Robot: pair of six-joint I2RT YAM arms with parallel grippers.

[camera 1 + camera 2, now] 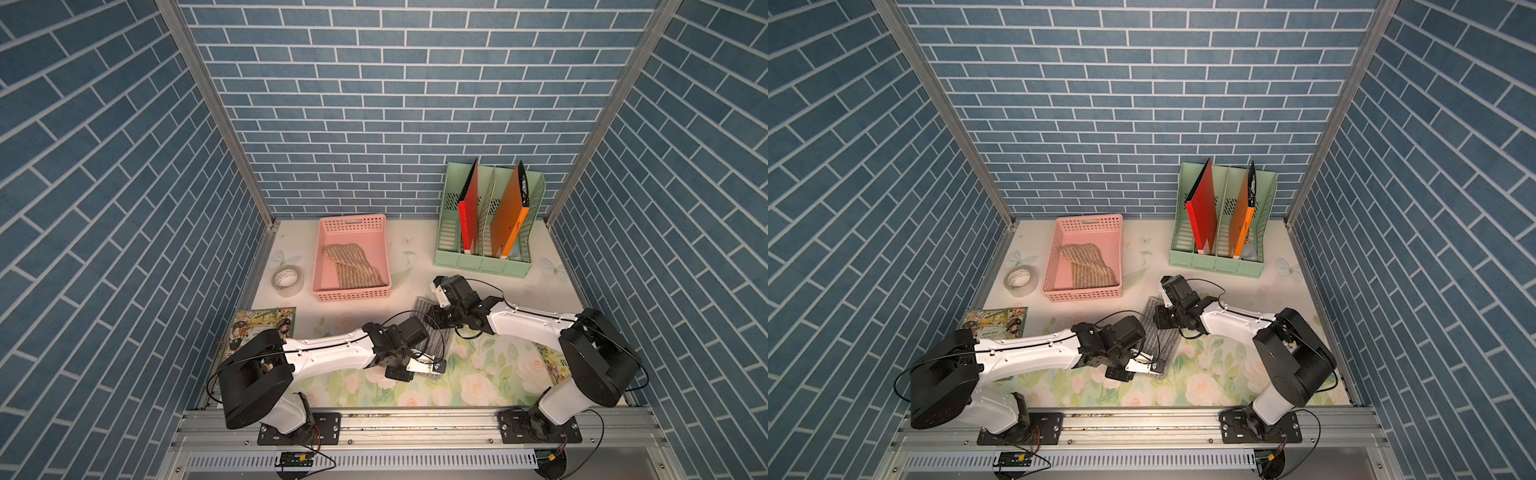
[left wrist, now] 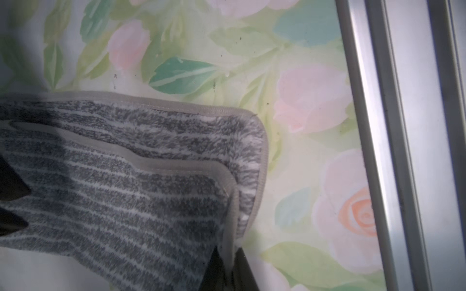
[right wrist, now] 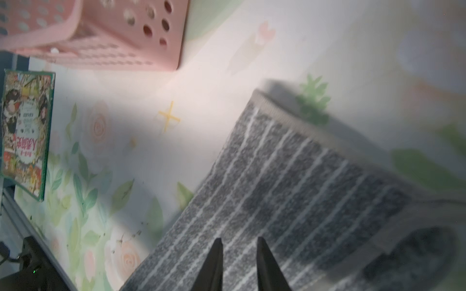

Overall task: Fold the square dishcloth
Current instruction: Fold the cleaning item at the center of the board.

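Left tool (image 2: 229, 257) was clamped on the upper-layer hem of the grey striped dishcloth (image 2: 131, 191). Right tool (image 3: 238, 252) hovered over the far end, jaws narrowly parted, gripping nothing visible. Cloth lay doubled on the floral tabletop (image 1: 490, 365), near the pink basket (image 1: 353, 295). Expected handling: soft, light, limp, sagging wherever unsupported. Grasp at the bound hem corners.

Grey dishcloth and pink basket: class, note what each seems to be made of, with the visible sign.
The grey dishcloth: soft pile fabric, perhaps microfibre or terry; fuzzy striped nap, stitched plain hem tape.
The pink basket: moulded plastic by its look, smooth with a matte finish; thin rigid walls pierced with regular holes.
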